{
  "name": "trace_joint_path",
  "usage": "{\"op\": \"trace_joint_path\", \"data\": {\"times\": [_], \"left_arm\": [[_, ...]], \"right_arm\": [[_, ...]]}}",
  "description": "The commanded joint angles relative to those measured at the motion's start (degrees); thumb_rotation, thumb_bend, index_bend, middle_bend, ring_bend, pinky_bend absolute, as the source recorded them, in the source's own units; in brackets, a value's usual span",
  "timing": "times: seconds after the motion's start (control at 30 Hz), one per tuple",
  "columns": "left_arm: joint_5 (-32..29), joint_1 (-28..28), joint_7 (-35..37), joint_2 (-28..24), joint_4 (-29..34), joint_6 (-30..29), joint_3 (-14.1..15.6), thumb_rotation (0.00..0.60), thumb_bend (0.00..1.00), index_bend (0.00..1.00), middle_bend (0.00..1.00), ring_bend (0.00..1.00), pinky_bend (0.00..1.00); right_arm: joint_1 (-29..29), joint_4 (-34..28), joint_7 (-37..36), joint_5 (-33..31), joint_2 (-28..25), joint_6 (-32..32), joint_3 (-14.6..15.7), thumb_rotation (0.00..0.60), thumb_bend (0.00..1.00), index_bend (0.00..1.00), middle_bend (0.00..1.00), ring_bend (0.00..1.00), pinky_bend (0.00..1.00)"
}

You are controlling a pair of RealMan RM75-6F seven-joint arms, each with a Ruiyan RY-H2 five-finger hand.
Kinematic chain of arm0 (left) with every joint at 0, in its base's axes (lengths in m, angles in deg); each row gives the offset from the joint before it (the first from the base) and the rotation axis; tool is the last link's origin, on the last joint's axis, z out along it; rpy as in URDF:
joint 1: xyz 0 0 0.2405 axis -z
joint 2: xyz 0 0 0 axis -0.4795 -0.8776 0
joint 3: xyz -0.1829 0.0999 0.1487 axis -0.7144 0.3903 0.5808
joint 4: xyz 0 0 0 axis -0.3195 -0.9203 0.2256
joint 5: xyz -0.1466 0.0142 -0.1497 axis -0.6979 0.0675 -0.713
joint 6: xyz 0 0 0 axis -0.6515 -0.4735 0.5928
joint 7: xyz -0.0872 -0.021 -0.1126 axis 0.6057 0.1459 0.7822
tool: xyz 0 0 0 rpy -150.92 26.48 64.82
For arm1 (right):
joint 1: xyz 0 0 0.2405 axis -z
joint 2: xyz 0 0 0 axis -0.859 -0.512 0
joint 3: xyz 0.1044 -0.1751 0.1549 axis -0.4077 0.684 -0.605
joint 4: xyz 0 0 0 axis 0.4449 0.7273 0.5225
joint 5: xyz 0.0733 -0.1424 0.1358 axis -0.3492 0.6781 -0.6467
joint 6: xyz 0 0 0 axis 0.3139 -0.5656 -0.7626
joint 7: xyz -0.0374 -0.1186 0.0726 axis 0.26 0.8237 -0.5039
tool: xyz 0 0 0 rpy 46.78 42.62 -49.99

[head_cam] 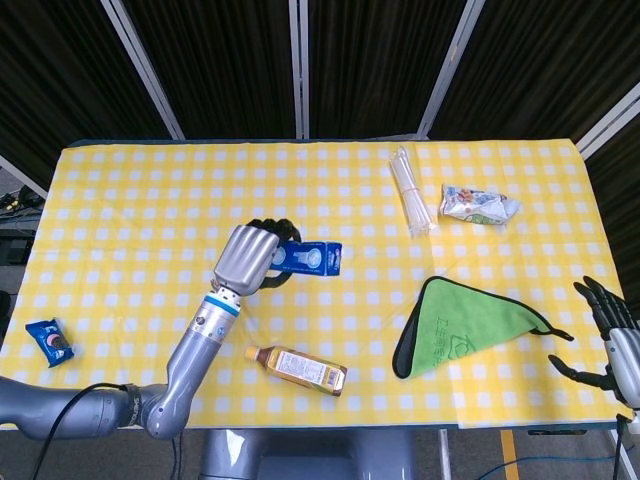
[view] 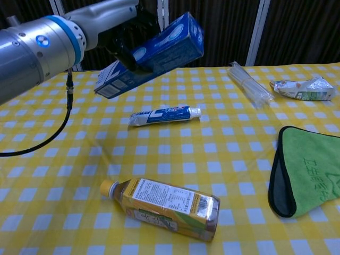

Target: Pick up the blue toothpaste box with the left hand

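Observation:
My left hand (head_cam: 250,258) grips the blue toothpaste box (head_cam: 312,260) near one end and holds it in the air above the yellow checked table (head_cam: 140,200). In the chest view the box (view: 154,52) is tilted, its open end lower at the left, with the left hand (view: 125,38) wrapped around its upper side. A blue and white toothpaste tube (view: 164,114) lies flat on the cloth below the box; the head view hides it behind the box. My right hand (head_cam: 610,335) hangs open off the table's right front corner, holding nothing.
A tea bottle (head_cam: 297,369) lies on its side near the front edge. A green cloth (head_cam: 460,325) is spread at the right. A clear bundle of white strips (head_cam: 412,190) and a crumpled packet (head_cam: 480,205) lie at the back right. A small blue snack pack (head_cam: 49,340) sits at the left edge.

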Motion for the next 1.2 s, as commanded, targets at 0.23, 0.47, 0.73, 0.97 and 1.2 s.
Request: {"op": "trace_joint_path", "data": {"times": [0.23,0.47,0.73,0.97,1.2], "left_arm": [[-1.00,-6.04,-2.66,-1.75,0.92,0.27,9.56,0.600,0.37,0.19,0.01,0.10,0.17],[0.23,-9.09,-2.66,-5.10,2.70,0.34,13.42,0.600,0.19,0.05,0.00,0.00,0.00],[9.30,-16.32,4.86,-9.51,5.11,-6.27,17.27,0.600,0.19,0.01,0.00,0.00,0.00],[23.95,-27.17,8.06,-9.20,-1.22,-20.99,24.90,0.600,0.19,0.01,0.00,0.00,0.00],[30.70,-36.52,11.88,-8.25,-9.14,-30.66,28.13,0.600,0.17,0.00,0.00,0.00,0.00]], "right_arm": [[0.11,-0.63,1.78,0.49,0.35,-0.42,0.22,0.600,0.08,0.00,0.00,0.00,0.00],[0.26,-0.74,2.99,0.65,0.62,-0.96,0.21,0.600,0.08,0.00,0.00,0.00,0.00],[0.10,-0.97,5.81,0.69,1.35,-0.73,0.32,0.600,0.08,0.00,0.00,0.00,0.00],[-0.23,-0.74,7.90,1.57,2.07,-0.23,0.81,0.600,0.08,0.00,0.00,0.00,0.00],[-0.32,-0.40,10.86,1.57,3.09,0.05,1.08,0.600,0.08,0.00,0.00,0.00,0.00]]}}
